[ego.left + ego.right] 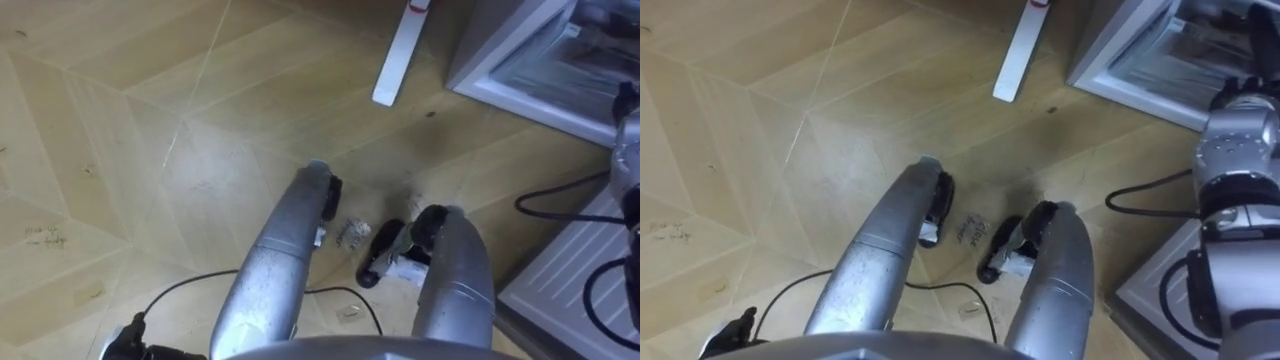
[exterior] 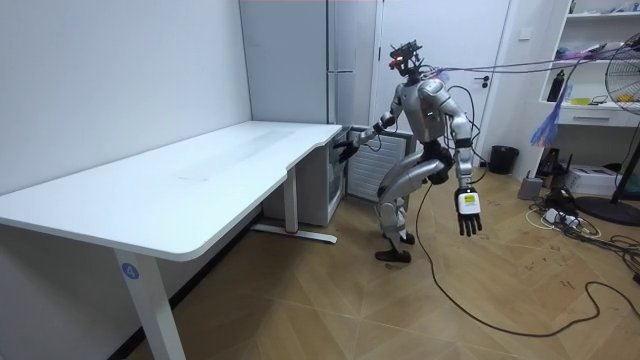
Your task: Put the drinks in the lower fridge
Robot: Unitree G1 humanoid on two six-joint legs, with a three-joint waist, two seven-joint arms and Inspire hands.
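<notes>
Left eye view: you look down at the floor (image 1: pixel 150 150); the fridge (image 1: pixel 505 92) stands open at upper right.

Room view: you stand beside the desk (image 2: pixel 200 170). Your right hand (image 2: pixel 345 148) reaches to the fridge, but its fingers cannot be told. Your left hand (image 2: pixel 468 210) hangs released and empty.

Right eye view: the fridge's inside is too blurred to pick out drinks. The task seems early, with loading still to do.
</notes>
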